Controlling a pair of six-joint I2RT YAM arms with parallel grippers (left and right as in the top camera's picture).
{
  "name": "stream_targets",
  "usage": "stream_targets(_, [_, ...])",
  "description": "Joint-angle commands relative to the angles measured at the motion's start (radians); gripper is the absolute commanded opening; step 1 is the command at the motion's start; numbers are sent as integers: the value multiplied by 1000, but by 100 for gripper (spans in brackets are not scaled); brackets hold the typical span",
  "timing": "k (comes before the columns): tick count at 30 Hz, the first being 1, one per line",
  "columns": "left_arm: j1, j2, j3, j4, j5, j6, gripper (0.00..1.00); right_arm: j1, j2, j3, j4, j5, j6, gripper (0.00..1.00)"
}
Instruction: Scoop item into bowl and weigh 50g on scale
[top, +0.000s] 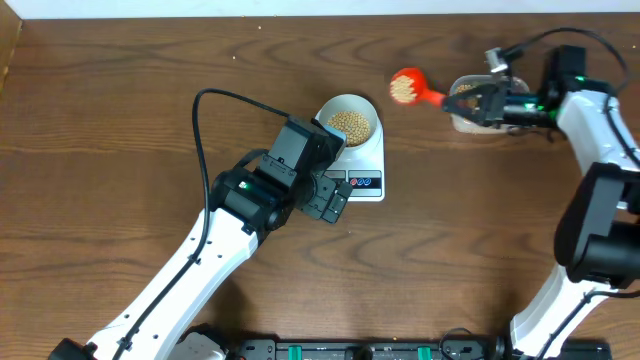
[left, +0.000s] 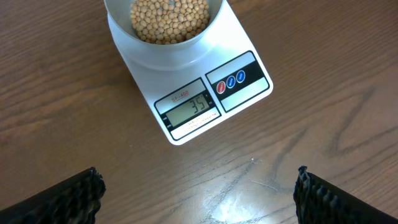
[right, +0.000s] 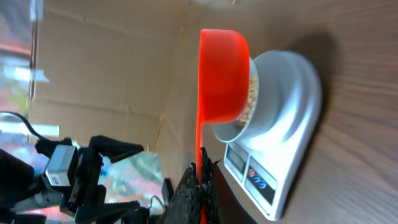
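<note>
The pale bowl (top: 349, 98) holds tan beans (top: 350, 123) and stands on the white scale (top: 372, 160). In the left wrist view the bowl (left: 161, 51), the beans (left: 168, 18) and the scale (left: 143, 74) show, and the display reads 35. My left gripper (left: 199, 199) is open and empty over bare table in front of the scale; it also shows in the overhead view (top: 335, 200). My right gripper (top: 470, 103) is shut on the handle of a red scoop (top: 405, 87) that holds beans, in the air right of the bowl. In the right wrist view the scoop (right: 221, 74) hangs before the bowl (right: 270, 81).
A clear plastic tub (top: 462, 122) with beans sits under my right gripper at the back right. A black cable (top: 200, 130) arches over the table left of the scale. The table's back edge runs along the top of the overhead view.
</note>
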Motion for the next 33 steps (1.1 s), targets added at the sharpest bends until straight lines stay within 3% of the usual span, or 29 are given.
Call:
stream_targets(1, [6, 2, -4, -2, 10, 14, 99, 74, 9, 14, 13, -3, 42, 1])
stream_targets(19, [6, 2, -4, -2, 10, 14, 99, 277, -96, 87, -27, 457, 69, 1])
stream_targets(33, [6, 2, -4, -2, 10, 14, 99, 386, -109, 94, -20, 644, 21, 1])
